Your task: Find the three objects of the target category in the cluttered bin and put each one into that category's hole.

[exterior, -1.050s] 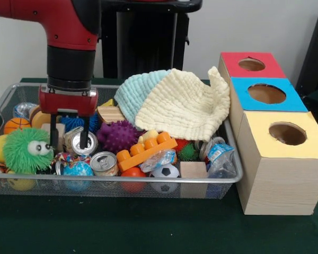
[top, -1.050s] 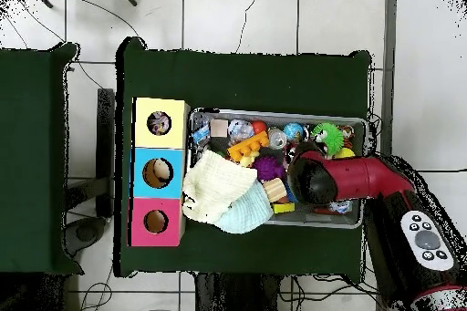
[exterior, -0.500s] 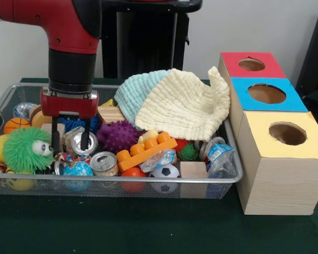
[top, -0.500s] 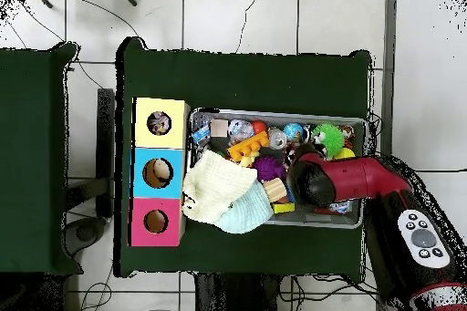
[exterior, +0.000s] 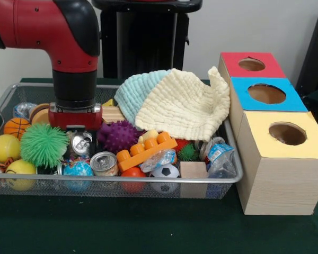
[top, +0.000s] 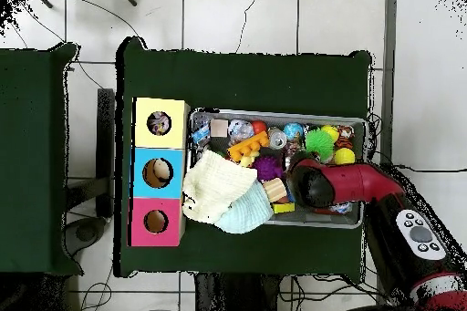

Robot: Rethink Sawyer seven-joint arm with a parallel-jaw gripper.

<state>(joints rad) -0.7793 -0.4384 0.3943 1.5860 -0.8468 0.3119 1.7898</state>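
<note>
While the arm stood low over the bin's left part, these were the notes, view by view.

Front view, arm: the red and black arm came down from above into the wire bin, its red wrist block sitting among the toys.
Front view, gripper: the gripper was sunk behind a green fuzzy ball and a crushed silver can; its fingers were hidden, so open or closed could not be told.
Front view, bin contents: an upright tin can at the front rail, a globe ball just beside it, an orange toy brick, a purple spiky ball, a small soccer ball, a wooden cube, a yellow ball and a mini basketball at the left.
Front view, cloths: a cream cloth lay over a pale blue cloth, draped on the bin's back right part.
Front view, boxes: a wooden box right of the bin, topped red, blue and yellow, each with a round hole.

Overhead view, arm: reached across the bin's right portion, covering the gripper.
Overhead view, boxes: left of the bin, touching it.
Overhead view, target category: could not be told.
</note>
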